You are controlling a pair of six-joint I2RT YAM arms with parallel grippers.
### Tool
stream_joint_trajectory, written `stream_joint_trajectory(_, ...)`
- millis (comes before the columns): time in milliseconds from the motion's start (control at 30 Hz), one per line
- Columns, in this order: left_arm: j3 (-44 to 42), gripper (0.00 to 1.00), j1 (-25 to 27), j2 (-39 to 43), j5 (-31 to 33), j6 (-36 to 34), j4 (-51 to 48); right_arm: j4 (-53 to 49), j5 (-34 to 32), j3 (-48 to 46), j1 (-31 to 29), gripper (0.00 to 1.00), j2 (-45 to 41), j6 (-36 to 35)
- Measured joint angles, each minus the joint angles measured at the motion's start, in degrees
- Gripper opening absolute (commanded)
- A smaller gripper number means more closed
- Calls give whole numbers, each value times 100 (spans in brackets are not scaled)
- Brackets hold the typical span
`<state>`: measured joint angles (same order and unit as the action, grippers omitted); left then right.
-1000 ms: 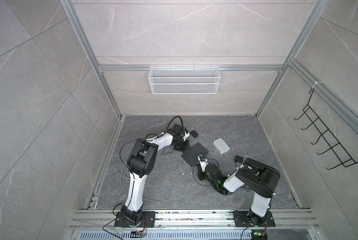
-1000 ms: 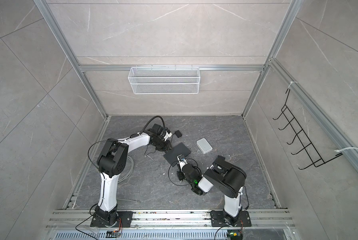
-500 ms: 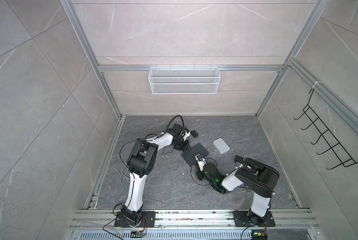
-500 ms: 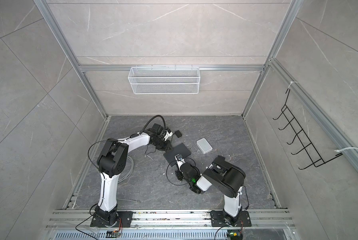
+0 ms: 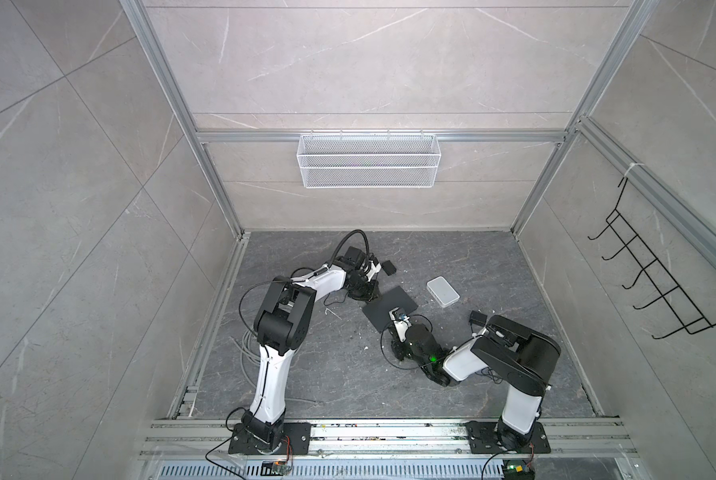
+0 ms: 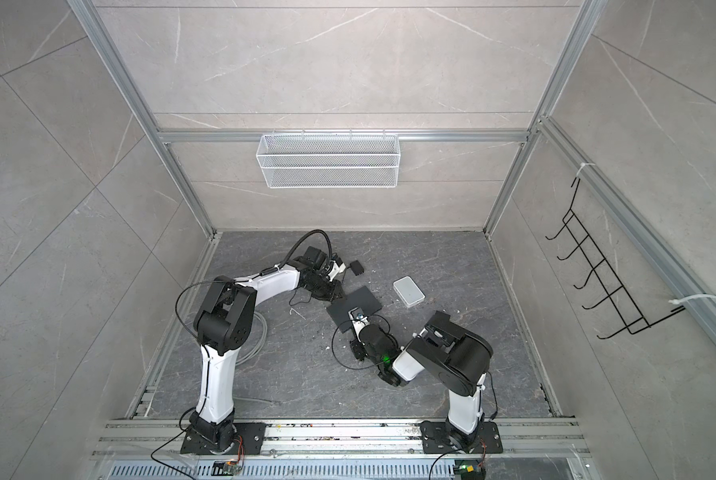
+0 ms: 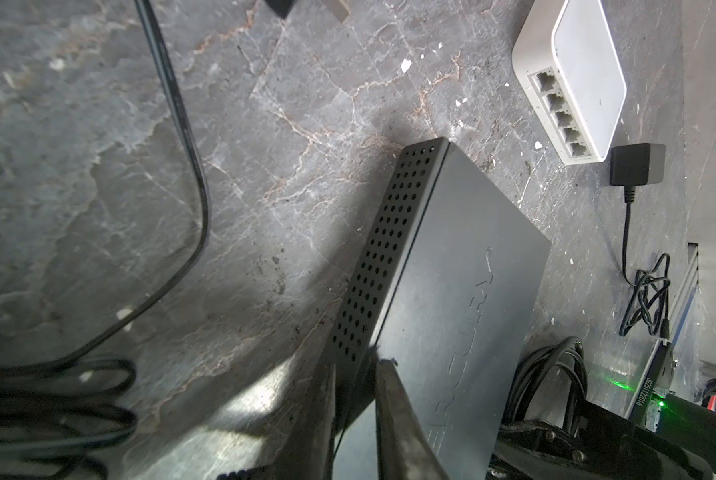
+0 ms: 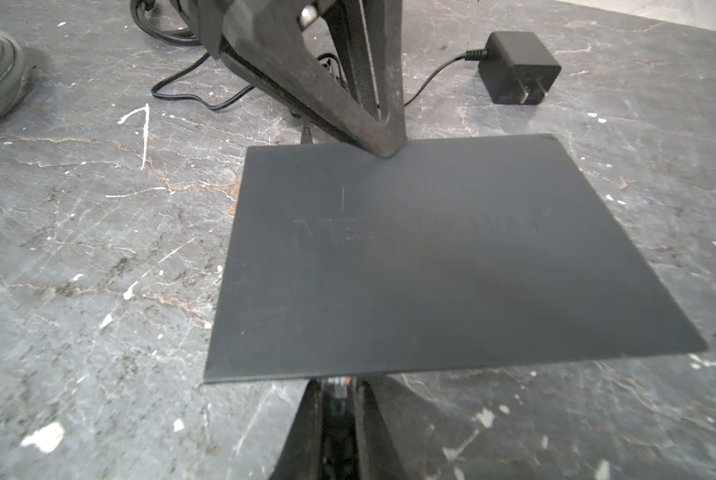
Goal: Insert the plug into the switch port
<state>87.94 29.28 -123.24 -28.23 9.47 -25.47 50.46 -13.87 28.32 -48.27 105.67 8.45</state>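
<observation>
Right wrist view: right gripper pinches the small clear plastic plug at the flat black metal switch, left gripper clamps its opposite edge. Port's hidden; an off-line push might skid it loose.

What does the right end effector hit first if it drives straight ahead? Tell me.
The near side of the black switch, directly ahead of the right end effector and the plug it seems to hold; the remaining gap is unclear.
</observation>
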Motion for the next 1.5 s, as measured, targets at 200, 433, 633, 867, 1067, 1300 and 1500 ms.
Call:
stream_joint_trajectory(200,-7,23,26,13,-22,61,-149,-881,199,136,13,34,-354,240)
stream_joint_trajectory(433,-28,24,57,39,-87,170,-382,-2140,282,181,13,41,-973,470)
stream_joint_trajectory(633,-74,24,70,74,-81,260,-424,-3362,444,306,13,44,-1469,468)
stream_joint_trajectory(867,-98,24,68,98,-61,291,-426,-4365,490,376,13,45,-2044,551)
stream_joint_trajectory(1067,-101,24,68,98,-63,295,-426,-4780,472,662,61,38,-2059,457)
stream_joint_trajectory(1300,-109,24,68,105,-74,293,-424,-4529,562,828,170,28,-1464,302)
stream_joint_trajectory(1500,-120,23,61,107,-85,291,-420,-4321,691,894,201,10,-1320,186)
